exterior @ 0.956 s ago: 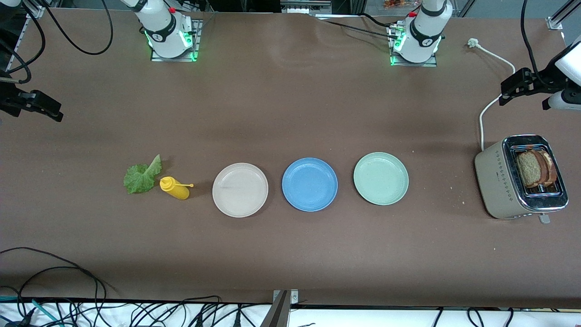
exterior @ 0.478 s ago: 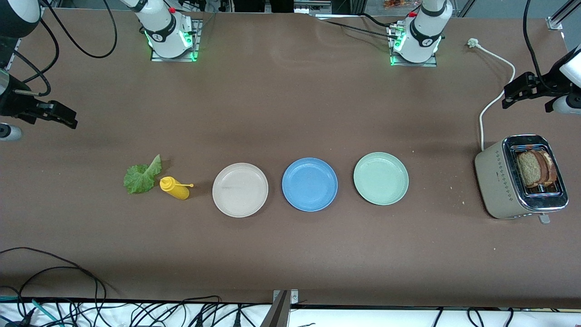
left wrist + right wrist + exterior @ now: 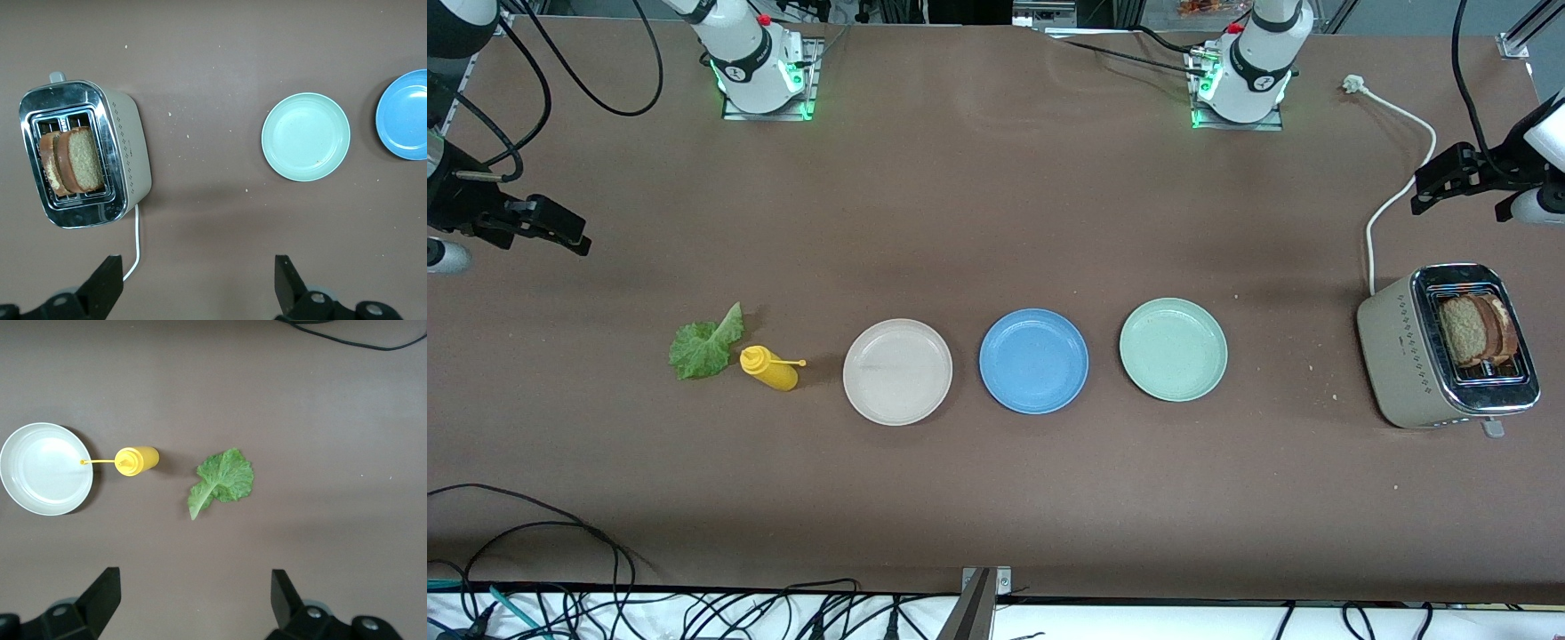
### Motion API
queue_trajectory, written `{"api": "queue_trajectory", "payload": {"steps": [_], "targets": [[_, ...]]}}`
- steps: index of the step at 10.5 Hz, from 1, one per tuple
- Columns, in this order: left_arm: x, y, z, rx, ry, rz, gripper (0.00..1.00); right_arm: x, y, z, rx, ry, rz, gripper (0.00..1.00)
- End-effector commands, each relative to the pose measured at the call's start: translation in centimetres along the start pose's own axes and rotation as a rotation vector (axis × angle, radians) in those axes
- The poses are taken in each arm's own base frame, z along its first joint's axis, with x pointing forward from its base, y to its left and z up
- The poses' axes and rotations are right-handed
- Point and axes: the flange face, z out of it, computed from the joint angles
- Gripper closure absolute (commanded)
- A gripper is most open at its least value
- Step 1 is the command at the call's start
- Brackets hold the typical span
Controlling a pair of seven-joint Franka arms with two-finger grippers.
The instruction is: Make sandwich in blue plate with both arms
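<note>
Front view: we note the right gripper [image 3: 560, 235] has swung in toward the lettuce leaf [image 3: 704, 344], left gripper [image 3: 1440, 173] near the toaster [image 3: 1405, 356], both jaws released, blue plate [image 3: 1033, 361] bare.

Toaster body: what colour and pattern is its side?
The toaster is beige with small dark diamond-shaped marks in rows, under a shiny chrome top; it shows best in the left wrist view.

text: none readable | labels: none | brands: none | numbers: none
</note>
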Motion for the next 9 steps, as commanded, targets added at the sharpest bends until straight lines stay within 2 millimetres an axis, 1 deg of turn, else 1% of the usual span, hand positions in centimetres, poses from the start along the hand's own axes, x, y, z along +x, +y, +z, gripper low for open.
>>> {"api": "queue_trajectory", "payload": {"steps": [1,3,4,6,7,9], "targets": [[0.3,-0.2,-0.5,-0.012,0.016,0.018,0.0,0.2,0.4,-1.2,0.012,0.02,0.018,0.0],[0.3,0.0,-0.8,-0.011,0.024,0.021,0.0,0.3,1.3,-0.2,0.0,-0.008,0.024,0.0],[0.3,0.0,-0.8,-0.011,0.024,0.021,0.0,0.9,2.0,0.5,-0.001,-0.019,0.033,0.0],[0.3,0.0,-0.8,-0.013,0.024,0.021,0.0,2.2,1.8,3.3,-0.005,-0.055,0.031,0.0],[0.3,0.0,-0.8,-0.011,0.024,0.022,0.0,2.5,1.9,3.9,-0.005,-0.063,0.034,0.0],[0.3,0.0,-0.8,-0.011,0.024,0.022,0.0,2.6,1.7,3.9,-0.009,-0.069,0.03,0.0]]}}
